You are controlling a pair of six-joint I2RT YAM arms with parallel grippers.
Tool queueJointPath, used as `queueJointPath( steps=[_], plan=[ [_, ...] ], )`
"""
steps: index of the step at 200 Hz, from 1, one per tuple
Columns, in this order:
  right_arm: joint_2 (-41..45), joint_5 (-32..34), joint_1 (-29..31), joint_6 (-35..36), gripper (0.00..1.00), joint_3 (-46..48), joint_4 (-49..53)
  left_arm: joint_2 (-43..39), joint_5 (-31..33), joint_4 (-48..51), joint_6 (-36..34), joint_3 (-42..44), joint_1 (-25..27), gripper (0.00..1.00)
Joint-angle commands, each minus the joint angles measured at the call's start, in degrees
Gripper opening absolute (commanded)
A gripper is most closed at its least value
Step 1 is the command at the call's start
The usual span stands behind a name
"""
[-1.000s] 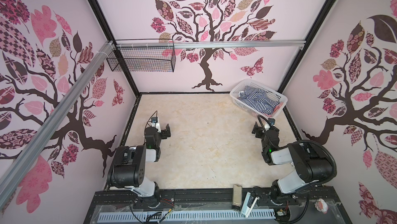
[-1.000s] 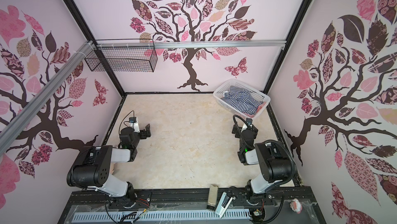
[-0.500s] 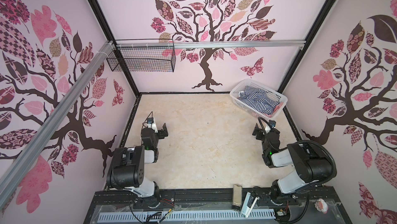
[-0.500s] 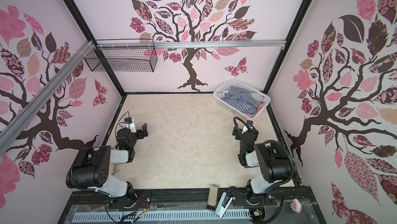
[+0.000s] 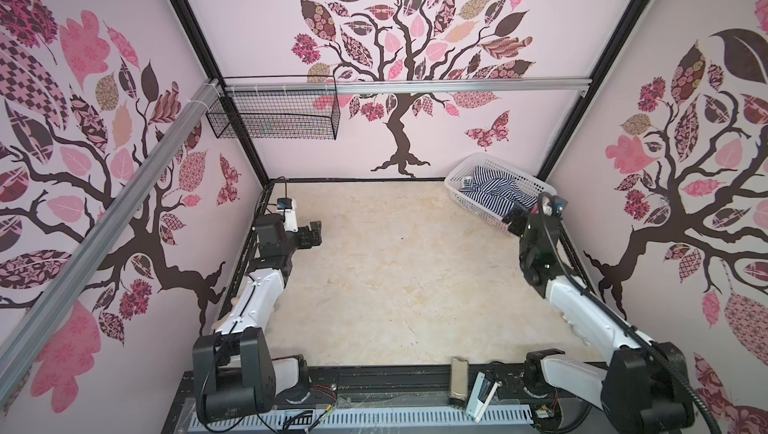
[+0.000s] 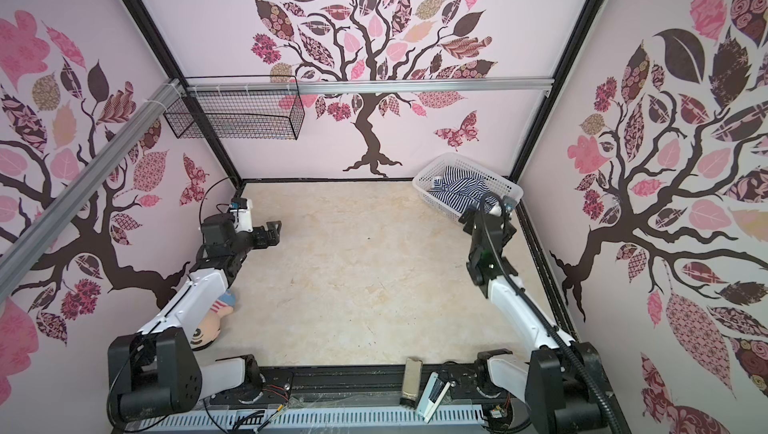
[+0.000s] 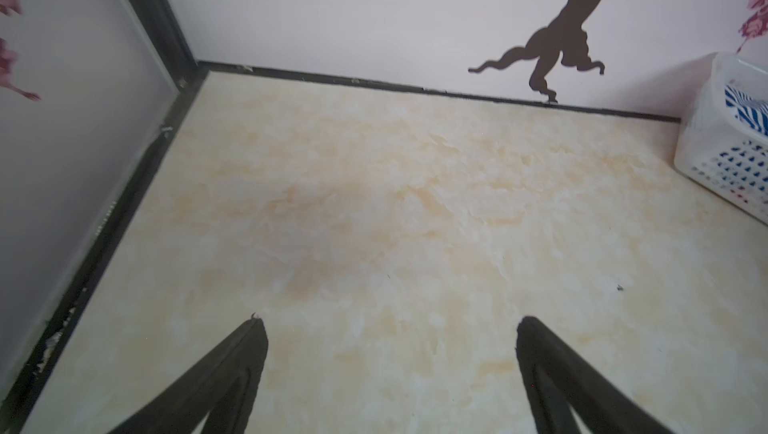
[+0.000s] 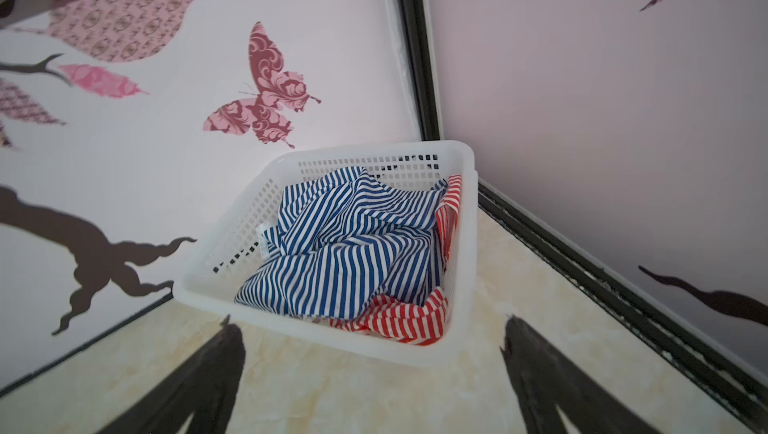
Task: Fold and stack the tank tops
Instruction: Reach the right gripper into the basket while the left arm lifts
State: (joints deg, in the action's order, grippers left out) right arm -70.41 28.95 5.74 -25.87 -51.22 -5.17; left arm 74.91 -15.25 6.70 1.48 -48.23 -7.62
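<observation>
Right wrist view: navy top (image 8: 345,244) lies crumpled over red top (image 8: 399,321) in the basket (image 8: 464,244). Right claw (image 8: 370,321) and left claw (image 7: 388,321) both gape wide, empty.

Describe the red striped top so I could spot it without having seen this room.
In the far right corner of the tabletop stands a white perforated basket. Two crumpled striped tops lie inside. The red-and-white top peeks out from under the navy-and-white top, along the basket's edge.
</observation>
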Motion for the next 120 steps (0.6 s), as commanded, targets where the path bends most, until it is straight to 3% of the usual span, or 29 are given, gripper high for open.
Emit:
queueJointPath(
  steps=[1,21,57,71,120],
  plan=[
    [-9.46,1.62,-0.99,-11.78,1.00,-20.66,43.15,4.05,-5.97,23.04,-3.34,-9.75,0.29,0.96],
    [-11.19,1.56,-1.56,-7.64,1.00,-22.37,41.22,6.97,-5.01,33.83,-7.35,-16.72,0.85,0.95],
    [-19.80,-16.11,-10.91,-4.40,0.94,-29.38,39.51,3.70,-5.91,37.05,-11.93,-15.29,1.39,0.90],
    [-24.71,-18.35,-12.17,-3.49,0.92,-34.18,40.61,1.45,-5.70,36.48,-13.26,-12.85,2.46,0.88],
    [-39.21,-19.63,-12.24,-0.43,0.66,-49.36,44.42,-0.13,-4.97,35.81,-14.86,-7.50,5.33,0.84]
  ],
)
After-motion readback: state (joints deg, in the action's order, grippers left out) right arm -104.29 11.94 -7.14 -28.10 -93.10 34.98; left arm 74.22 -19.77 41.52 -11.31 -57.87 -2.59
